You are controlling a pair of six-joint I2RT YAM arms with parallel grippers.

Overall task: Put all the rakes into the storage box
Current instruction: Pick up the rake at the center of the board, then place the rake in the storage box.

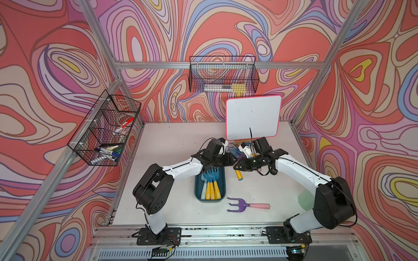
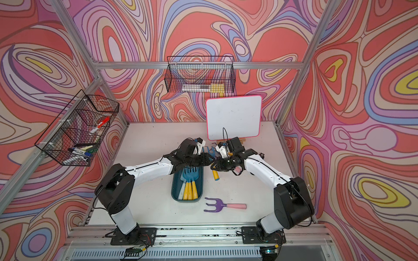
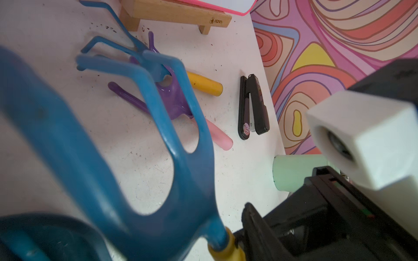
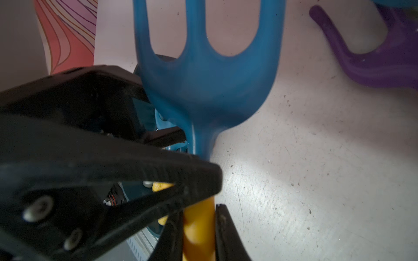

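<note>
**Both top views:** the two arms meet just behind the far end of the storage box (image 1: 210, 200), a shallow dark teal plastic tray with rounded corners, which stands on the white table (image 1: 172, 146). The blue plastic rake with a yellow handle (image 1: 238, 175) is held in the air just right of that far end, outside the box.

**Right wrist view:** the right gripper (image 4: 199, 228) is clamped on the yellow handle, with one finger on each side. A fingertip (image 4: 203, 174) of the left gripper (image 1: 229, 159) lies against the rake's neck. Whether the left gripper has hold of it cannot be told.

**Left wrist view:** shown plainly here, though the arms largely hide them from above, are a second blue rake (image 3: 204, 87) lying across a purple rake with a pink handle (image 3: 174, 101), and one black stapler (image 3: 253, 106).

**Count outside the box:**
- Two blue rakes.
- Two purple ones; the lone purple rake (image 1: 247, 205) lies in front of the box.
- Two black wire baskets: the side basket (image 1: 106, 128) and the rear basket (image 1: 224, 76).
- One pink-edged whiteboard (image 1: 253, 117).
</note>
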